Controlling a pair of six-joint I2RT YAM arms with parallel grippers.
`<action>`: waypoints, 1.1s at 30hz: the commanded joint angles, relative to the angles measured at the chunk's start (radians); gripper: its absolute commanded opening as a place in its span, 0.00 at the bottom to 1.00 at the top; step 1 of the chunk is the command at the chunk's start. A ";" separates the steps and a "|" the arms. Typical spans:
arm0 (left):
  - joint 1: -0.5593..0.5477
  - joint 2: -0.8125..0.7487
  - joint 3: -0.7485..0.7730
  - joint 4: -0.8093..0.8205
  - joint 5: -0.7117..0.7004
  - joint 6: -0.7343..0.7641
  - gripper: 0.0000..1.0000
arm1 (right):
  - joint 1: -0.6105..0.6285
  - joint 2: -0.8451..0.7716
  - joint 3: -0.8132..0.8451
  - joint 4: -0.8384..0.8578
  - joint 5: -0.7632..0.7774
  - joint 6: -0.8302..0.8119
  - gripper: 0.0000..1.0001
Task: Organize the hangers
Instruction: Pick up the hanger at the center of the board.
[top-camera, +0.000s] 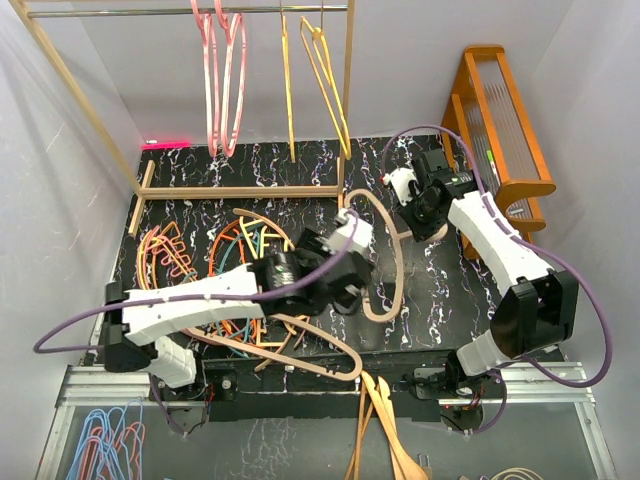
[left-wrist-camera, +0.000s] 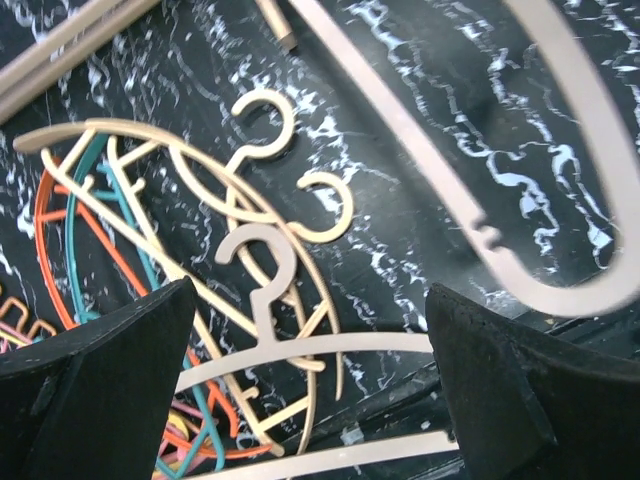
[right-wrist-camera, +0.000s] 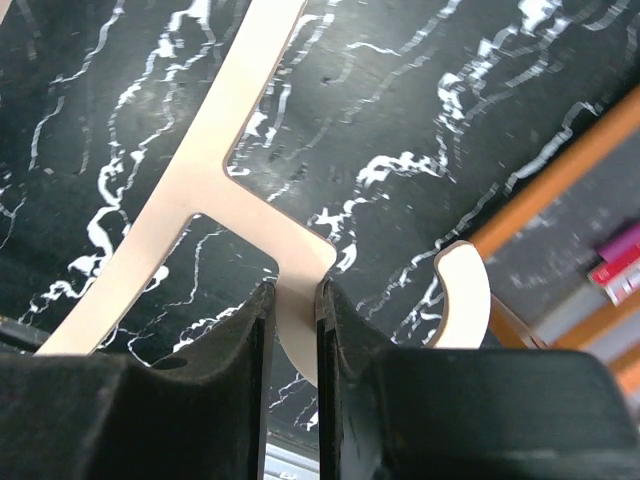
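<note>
My right gripper (top-camera: 412, 212) (right-wrist-camera: 295, 292) is shut on the neck of a thick tan hanger (top-camera: 386, 285) (right-wrist-camera: 215, 150), just below its hook (right-wrist-camera: 464, 292), and holds it over the middle of the black marbled table. The hanger's arm also crosses the left wrist view (left-wrist-camera: 470, 190). My left gripper (top-camera: 346, 276) (left-wrist-camera: 310, 300) is open and empty, jaws wide apart above another tan hanger (left-wrist-camera: 330, 350) (top-camera: 322, 352) lying flat. A tangled pile of orange, teal, tan and pink hangers (top-camera: 215, 255) (left-wrist-camera: 120, 220) lies at the left.
A metal rail (top-camera: 190, 12) at the back carries pink hangers (top-camera: 225, 80) and yellow hangers (top-camera: 322, 60). An orange wooden rack (top-camera: 502, 110) stands at the right. Light wooden hangers (top-camera: 385, 430) and blue and pink wire hangers (top-camera: 105, 445) lie off the front edge.
</note>
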 joint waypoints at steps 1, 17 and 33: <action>-0.145 0.151 0.123 -0.029 -0.196 0.010 0.97 | -0.006 -0.007 0.106 -0.007 0.179 0.126 0.08; -0.246 0.270 0.045 0.410 -0.235 0.393 0.97 | -0.075 0.055 0.225 -0.037 0.165 0.144 0.08; -0.200 0.248 -0.182 0.613 -0.183 0.497 0.95 | -0.095 0.077 0.276 -0.078 0.077 0.144 0.08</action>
